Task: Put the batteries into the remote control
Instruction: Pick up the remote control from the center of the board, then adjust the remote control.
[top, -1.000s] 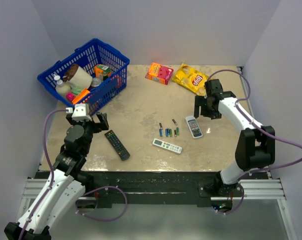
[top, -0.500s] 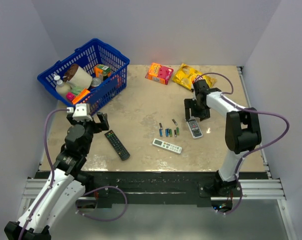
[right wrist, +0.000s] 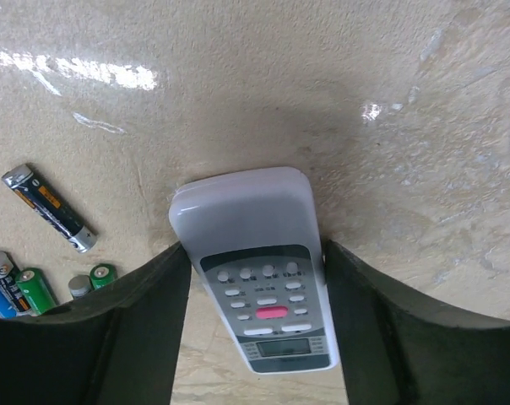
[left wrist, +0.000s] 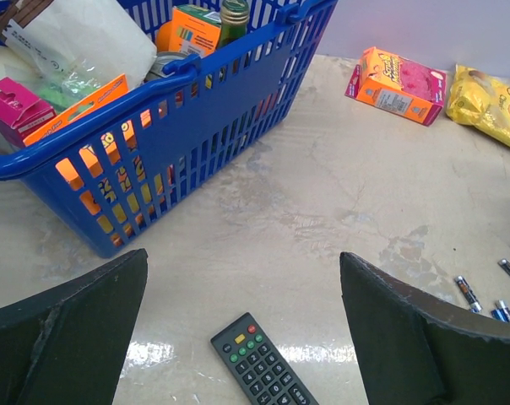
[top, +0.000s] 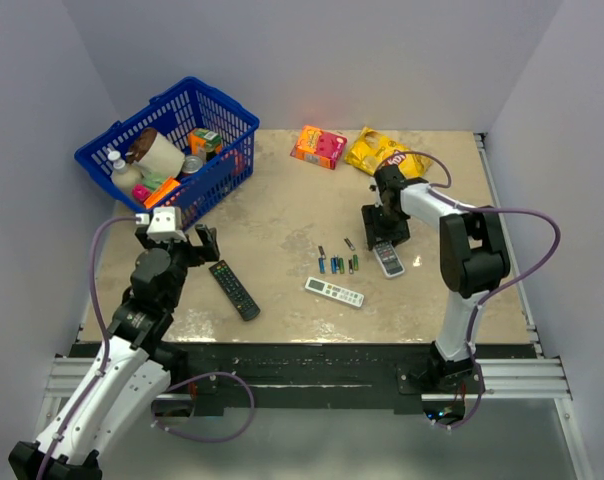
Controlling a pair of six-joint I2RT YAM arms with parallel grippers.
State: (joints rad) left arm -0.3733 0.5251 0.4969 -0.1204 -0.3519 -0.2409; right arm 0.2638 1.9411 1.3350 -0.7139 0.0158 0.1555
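Note:
The remote control (top: 388, 258) (right wrist: 255, 261) lies face up on the table, short and white with grey buttons and a display. My right gripper (top: 383, 238) (right wrist: 253, 249) is lowered over its far end, a finger pressed against each long side. The batteries (top: 337, 263) lie in a loose cluster just left of it; one dark cell (right wrist: 48, 211) and green and blue cells (right wrist: 23, 288) show in the right wrist view. My left gripper (top: 197, 243) (left wrist: 242, 256) hangs open and empty above the table, near the left.
A long black remote (top: 234, 289) (left wrist: 259, 363) lies below my left gripper. A slimmer white remote (top: 334, 292) lies in front of the batteries. A blue basket (top: 222, 105) (left wrist: 196, 126) of groceries stands back left. An orange box (top: 318, 146) (left wrist: 397, 84) and a yellow snack bag (top: 377, 152) (left wrist: 491, 105) lie at the back.
My right arm has swung left and come down over the remote control, and its fingers have narrowed onto the remote's sides. The left arm has stayed put.

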